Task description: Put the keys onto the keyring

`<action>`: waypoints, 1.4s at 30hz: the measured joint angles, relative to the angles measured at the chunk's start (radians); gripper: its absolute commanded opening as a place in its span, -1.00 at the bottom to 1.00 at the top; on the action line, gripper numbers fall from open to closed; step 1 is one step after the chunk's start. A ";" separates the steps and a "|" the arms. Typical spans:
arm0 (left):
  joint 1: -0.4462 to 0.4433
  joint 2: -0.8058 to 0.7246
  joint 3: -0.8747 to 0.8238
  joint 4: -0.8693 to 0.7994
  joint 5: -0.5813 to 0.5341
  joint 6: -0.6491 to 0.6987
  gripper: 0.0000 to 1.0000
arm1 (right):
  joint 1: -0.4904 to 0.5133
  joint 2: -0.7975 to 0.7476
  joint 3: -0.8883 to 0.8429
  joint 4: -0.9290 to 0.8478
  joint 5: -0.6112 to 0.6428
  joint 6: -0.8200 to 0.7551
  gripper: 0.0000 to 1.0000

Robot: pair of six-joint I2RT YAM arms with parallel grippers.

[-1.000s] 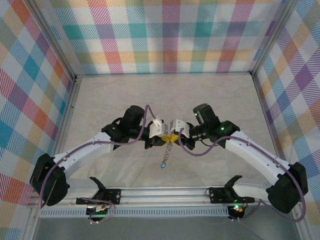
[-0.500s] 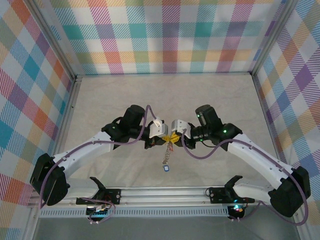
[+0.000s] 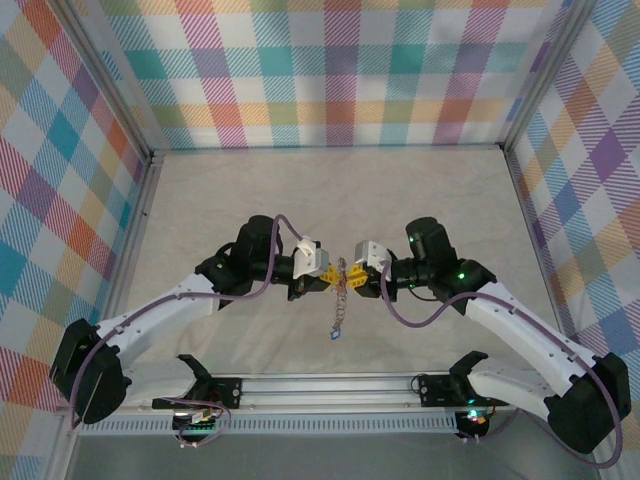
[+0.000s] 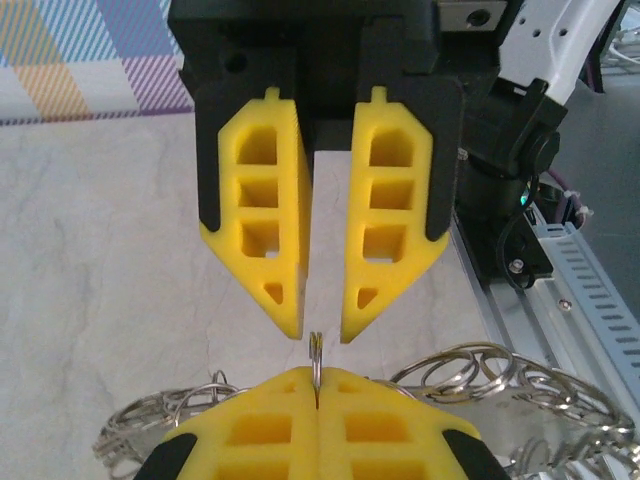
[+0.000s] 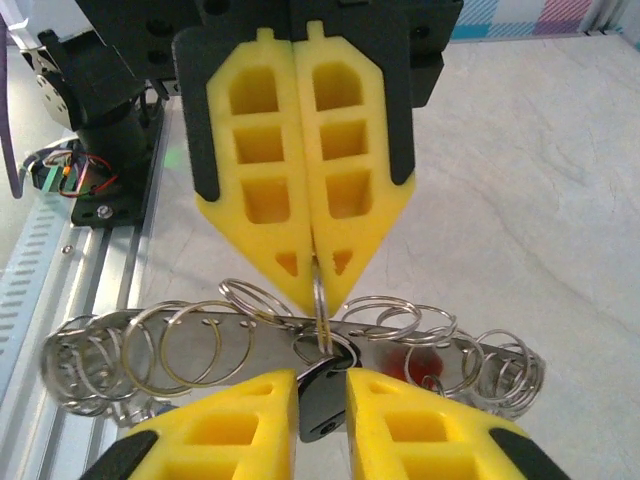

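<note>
My two grippers meet tip to tip above the middle of the table. The left gripper [image 3: 330, 276] [image 4: 316, 378] is shut on the edge of the silvery keyring [image 4: 316, 348] [image 5: 320, 300]. The right gripper [image 3: 356, 276] [image 5: 322, 385] faces it with its fingers a little apart. The black key head [image 5: 328, 405] shows in that gap and hangs from the keyring. A blurred red key head [image 5: 415, 360] sits behind the rings lower down. The ringed metal strip hangs level beneath the keyring.
A metal strip [image 5: 255, 345] strung with several loose wire rings hangs just under the grippers. The aluminium rail [image 3: 330, 385] with both arm bases runs along the near edge. Checked walls close in the back and both sides.
The right gripper's fingers have parted a little and that arm has risen slightly. The left gripper has closed on the keyring. The metal strip has swung slightly.
</note>
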 measured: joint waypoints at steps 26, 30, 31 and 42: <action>0.010 -0.030 -0.040 0.103 0.026 -0.055 -1.00 | -0.027 -0.016 -0.063 0.114 -0.072 0.044 -0.30; 0.010 -0.030 -0.040 0.104 0.026 -0.056 -1.00 | -0.027 -0.036 -0.119 0.137 -0.066 0.053 -0.29; 0.010 -0.030 -0.040 0.104 0.026 -0.056 -1.00 | -0.027 -0.034 -0.125 0.143 -0.066 0.057 -0.28; 0.013 -0.030 -0.040 0.104 0.026 -0.056 -1.00 | 0.024 0.020 -0.175 0.336 -0.054 0.146 -0.23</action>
